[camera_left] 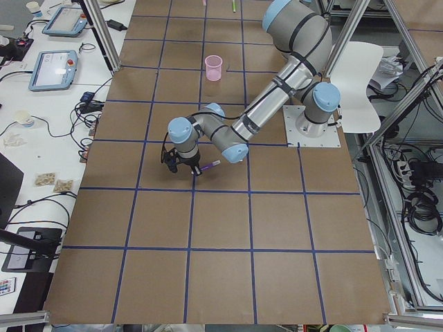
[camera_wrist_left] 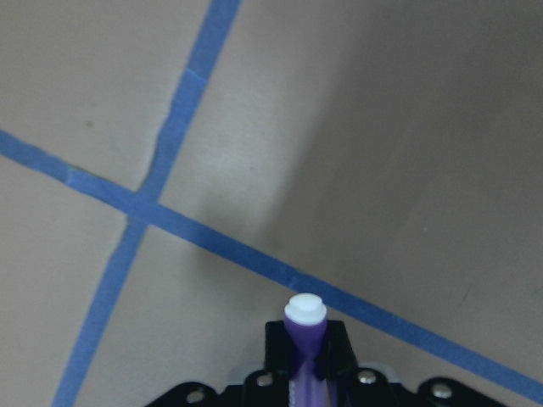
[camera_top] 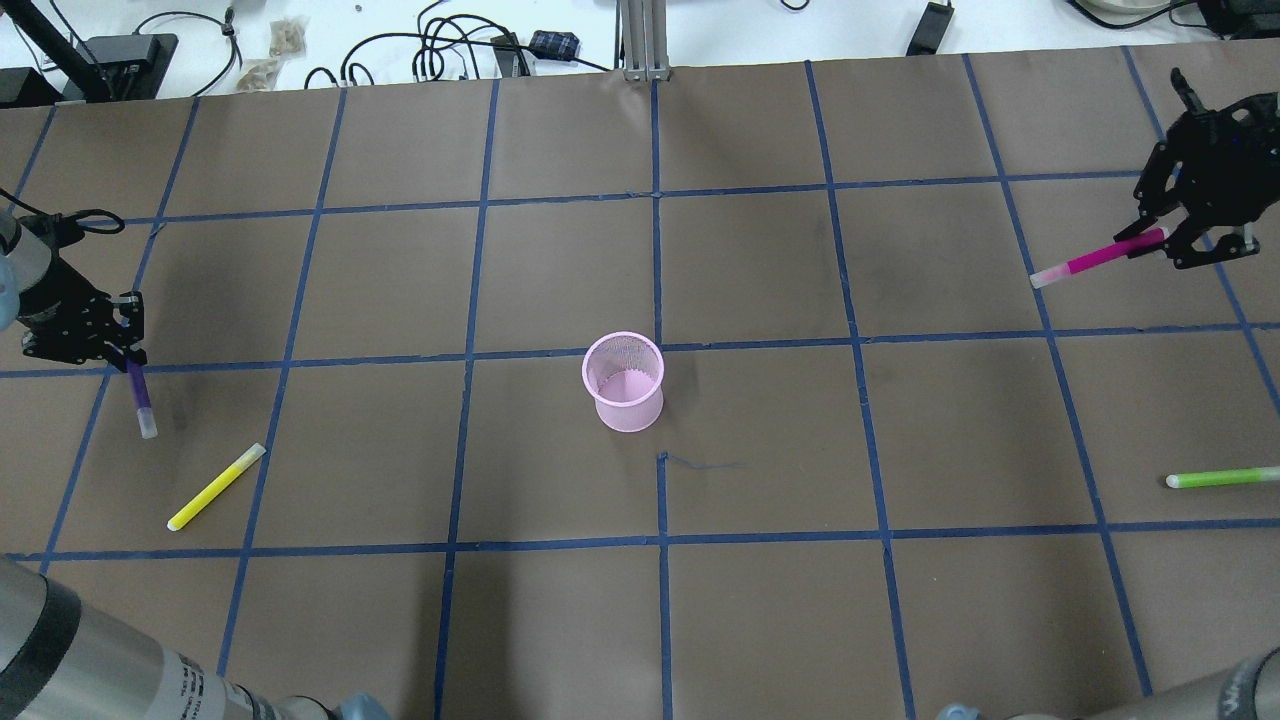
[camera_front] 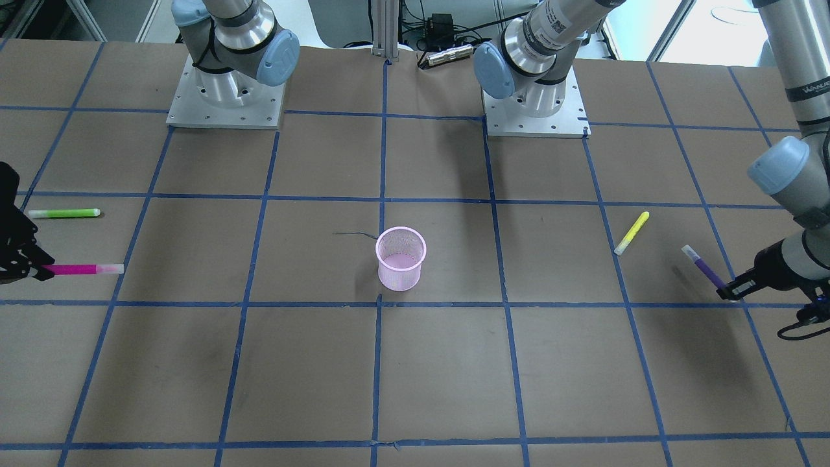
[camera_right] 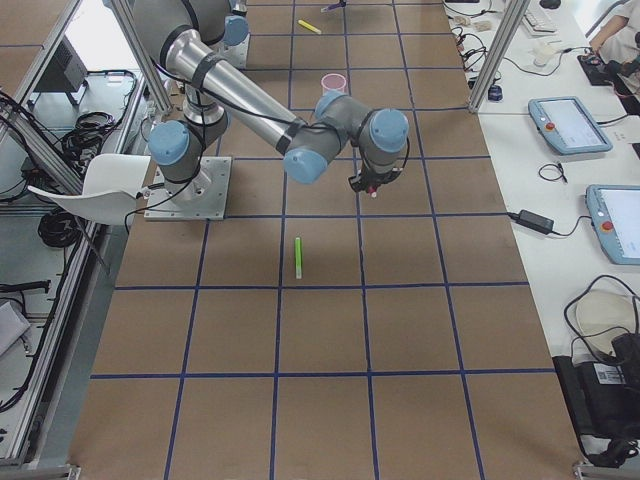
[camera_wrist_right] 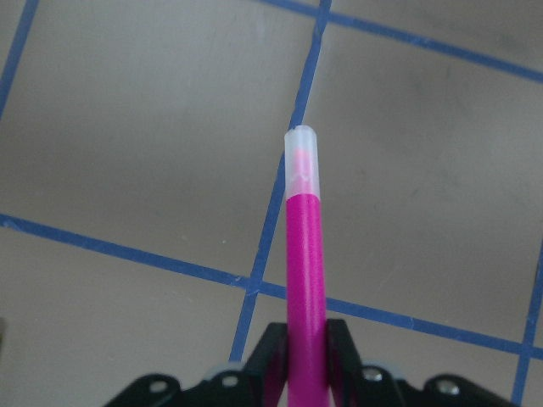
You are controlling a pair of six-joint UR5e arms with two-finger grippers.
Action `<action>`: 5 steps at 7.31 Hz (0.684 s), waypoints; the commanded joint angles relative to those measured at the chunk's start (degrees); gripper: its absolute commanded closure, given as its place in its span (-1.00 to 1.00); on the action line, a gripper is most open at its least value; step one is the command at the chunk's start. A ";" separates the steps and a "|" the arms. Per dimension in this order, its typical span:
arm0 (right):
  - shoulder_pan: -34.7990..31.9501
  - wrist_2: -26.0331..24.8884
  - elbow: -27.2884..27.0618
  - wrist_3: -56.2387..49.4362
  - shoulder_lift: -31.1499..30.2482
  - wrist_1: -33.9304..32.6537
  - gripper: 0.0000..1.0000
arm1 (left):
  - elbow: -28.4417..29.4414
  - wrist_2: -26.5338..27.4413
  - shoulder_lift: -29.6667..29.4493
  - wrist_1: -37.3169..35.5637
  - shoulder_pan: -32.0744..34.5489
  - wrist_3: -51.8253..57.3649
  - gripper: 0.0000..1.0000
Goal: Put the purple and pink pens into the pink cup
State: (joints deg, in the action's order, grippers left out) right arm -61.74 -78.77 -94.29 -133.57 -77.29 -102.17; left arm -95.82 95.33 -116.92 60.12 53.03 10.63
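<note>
The pink mesh cup (camera_top: 623, 381) stands upright mid-table, also in the front view (camera_front: 401, 257). My left gripper (camera_top: 128, 362) is shut on the purple pen (camera_top: 142, 398), held above the table at the far left, white cap pointing away from the fingers. It shows in the front view (camera_front: 707, 268) and the left wrist view (camera_wrist_left: 305, 335). My right gripper (camera_top: 1155, 240) is shut on the pink pen (camera_top: 1095, 256) at the far right, held above the table. It shows in the front view (camera_front: 81, 268) and the right wrist view (camera_wrist_right: 304, 271).
A yellow pen (camera_top: 216, 486) lies on the table near the left gripper. A green pen (camera_top: 1220, 478) lies at the right edge. Blue tape lines grid the brown table. Cables and boxes lie past the far edge (camera_top: 450, 45).
</note>
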 commanded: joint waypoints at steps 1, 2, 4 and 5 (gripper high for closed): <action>-10.28 -4.70 0.07 13.62 -5.39 2.23 1.00 | 1.07 0.48 2.48 -0.01 2.50 -0.70 1.00; -16.16 -7.60 0.60 20.30 -5.85 2.15 1.00 | 1.16 0.30 2.57 -0.09 5.39 -1.14 1.00; -28.11 -11.91 1.56 35.84 -6.20 1.36 1.00 | 0.72 -1.79 4.76 0.08 8.57 -2.28 1.00; -34.61 -13.33 2.44 43.93 -5.51 0.31 1.00 | 0.81 -4.07 5.55 0.08 8.93 -3.85 1.00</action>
State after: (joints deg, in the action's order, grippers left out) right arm -88.11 -89.87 -92.83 -100.07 -83.19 -100.86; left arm -94.95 93.70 -112.58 60.15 60.94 8.22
